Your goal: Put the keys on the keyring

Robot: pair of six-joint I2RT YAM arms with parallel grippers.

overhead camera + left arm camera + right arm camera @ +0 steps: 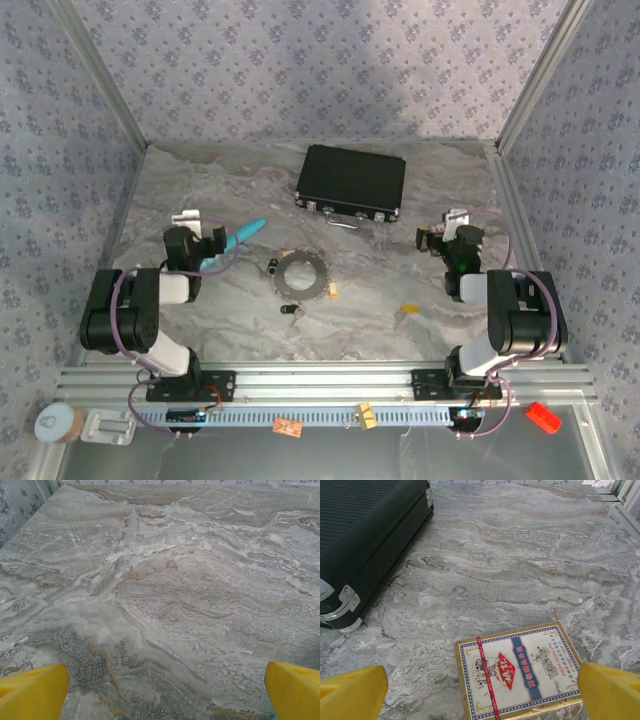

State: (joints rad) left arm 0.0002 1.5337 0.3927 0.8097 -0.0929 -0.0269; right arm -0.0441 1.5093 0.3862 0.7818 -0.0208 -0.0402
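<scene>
I am holding both claws wide apart, gripping nothing. My left claw (162, 700) is hovering over the bare marble table (165, 580), with the teal stick (238, 236) just beside it. My right claw (480, 695) is hanging above a card box (520, 667), with the black case (365, 535) to its left. The keyring (301, 272) is lying flat between my claws, nearer the left one, with the keys (292, 311) lying loose around it.

Soft, even light from above falls on the grey veined marble tabletop (380, 310), bright without harsh edges. The black rectangular hard case (350, 180) casts a thin shadow along its near side. The overhead view is slightly soft, and fine detail smears. Close up, the yellow fingertips (32, 692) of the left claw (162, 692) look defocused.
</scene>
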